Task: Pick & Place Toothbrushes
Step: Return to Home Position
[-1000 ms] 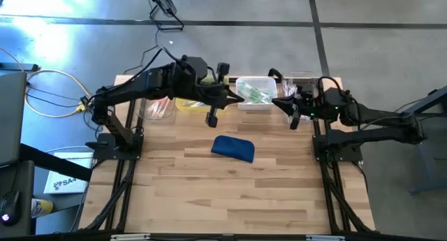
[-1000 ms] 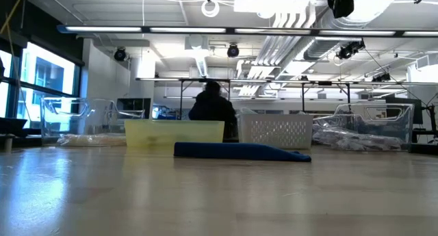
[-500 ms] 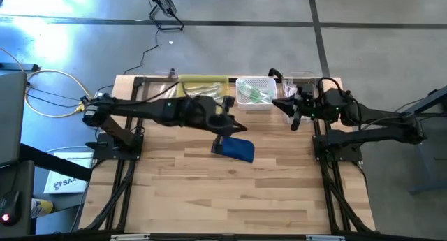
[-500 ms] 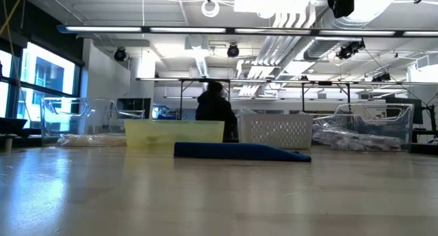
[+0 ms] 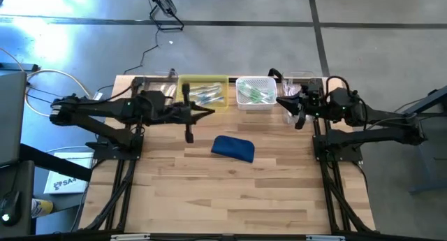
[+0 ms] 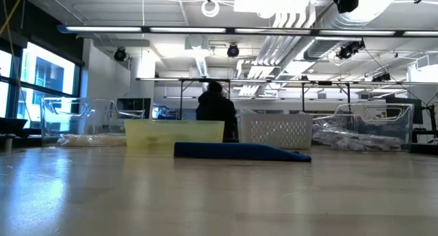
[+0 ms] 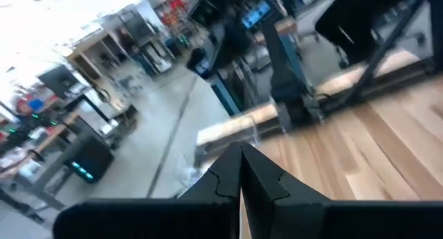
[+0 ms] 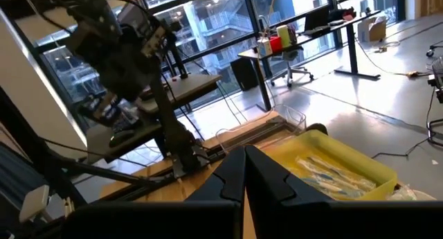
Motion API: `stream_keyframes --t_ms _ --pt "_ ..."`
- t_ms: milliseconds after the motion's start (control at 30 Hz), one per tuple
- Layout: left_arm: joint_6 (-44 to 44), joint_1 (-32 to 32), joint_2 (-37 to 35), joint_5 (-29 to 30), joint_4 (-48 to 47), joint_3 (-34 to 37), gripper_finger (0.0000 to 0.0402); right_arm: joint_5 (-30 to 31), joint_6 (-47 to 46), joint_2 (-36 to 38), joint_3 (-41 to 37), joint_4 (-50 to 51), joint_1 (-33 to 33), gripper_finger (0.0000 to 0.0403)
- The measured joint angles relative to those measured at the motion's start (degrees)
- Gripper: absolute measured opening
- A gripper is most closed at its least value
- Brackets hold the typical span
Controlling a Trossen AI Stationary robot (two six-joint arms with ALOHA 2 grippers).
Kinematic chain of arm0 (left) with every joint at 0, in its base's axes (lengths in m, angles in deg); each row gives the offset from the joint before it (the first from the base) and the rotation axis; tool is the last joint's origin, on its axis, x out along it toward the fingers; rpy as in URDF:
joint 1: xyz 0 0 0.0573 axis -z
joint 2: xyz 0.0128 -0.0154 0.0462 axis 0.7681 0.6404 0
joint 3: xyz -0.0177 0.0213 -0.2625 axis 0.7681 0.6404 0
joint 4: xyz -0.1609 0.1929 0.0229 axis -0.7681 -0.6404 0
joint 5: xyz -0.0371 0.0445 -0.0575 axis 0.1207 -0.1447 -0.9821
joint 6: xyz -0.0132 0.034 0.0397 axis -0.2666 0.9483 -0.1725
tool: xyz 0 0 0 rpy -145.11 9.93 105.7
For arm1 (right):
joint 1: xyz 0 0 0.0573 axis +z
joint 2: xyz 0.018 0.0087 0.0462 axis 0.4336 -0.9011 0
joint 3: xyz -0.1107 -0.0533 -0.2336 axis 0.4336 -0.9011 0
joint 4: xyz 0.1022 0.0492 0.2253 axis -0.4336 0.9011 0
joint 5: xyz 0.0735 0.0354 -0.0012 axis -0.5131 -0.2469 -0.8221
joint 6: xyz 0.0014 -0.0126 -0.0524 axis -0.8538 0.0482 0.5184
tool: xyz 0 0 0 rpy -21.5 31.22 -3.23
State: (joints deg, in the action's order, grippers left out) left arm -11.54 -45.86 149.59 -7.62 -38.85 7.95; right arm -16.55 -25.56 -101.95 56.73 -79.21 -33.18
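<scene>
Hovering near the far edge of the table point(image 5: 230, 192), the left gripper point(image 5: 209, 113) and right gripper point(image 5: 281, 100) are pinched shut and empty, while toothbrushes point(image 5: 204, 96) lie in the yellow bin point(image 5: 202, 79) and white basket point(image 5: 255, 79).

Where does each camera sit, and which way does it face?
High view: overhead, looking straight down; both arms show, left gripper and right gripper.
Low view: table-top height, level across the blue pouch; no gripper clearly shows.
Left wrist view: on that wrist, past its shut fingers across the table.
Right wrist view: on that wrist, past its shut fingers at the yellow bin.
High and low views share the pouch.
</scene>
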Motion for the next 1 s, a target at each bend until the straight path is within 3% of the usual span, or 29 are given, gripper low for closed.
stream_keyframes --t_ms 167,467,1000 --pt "0.45 -0.14 -5.52 1.08 6.06 6.54 0.0 3.7 0.85 1.44 0.0 0.69 1.85 0.0002" --pt "-0.61 -0.13 -15.59 4.09 6.66 15.14 0.0 9.01 3.4 5.76 0.0 1.99 7.18 0.0002" --pt "1.99 -0.07 -30.37 6.71 12.33 27.3 0.0 10.1 6.3 13.3 0.0 4.27 15.32 0.0002"
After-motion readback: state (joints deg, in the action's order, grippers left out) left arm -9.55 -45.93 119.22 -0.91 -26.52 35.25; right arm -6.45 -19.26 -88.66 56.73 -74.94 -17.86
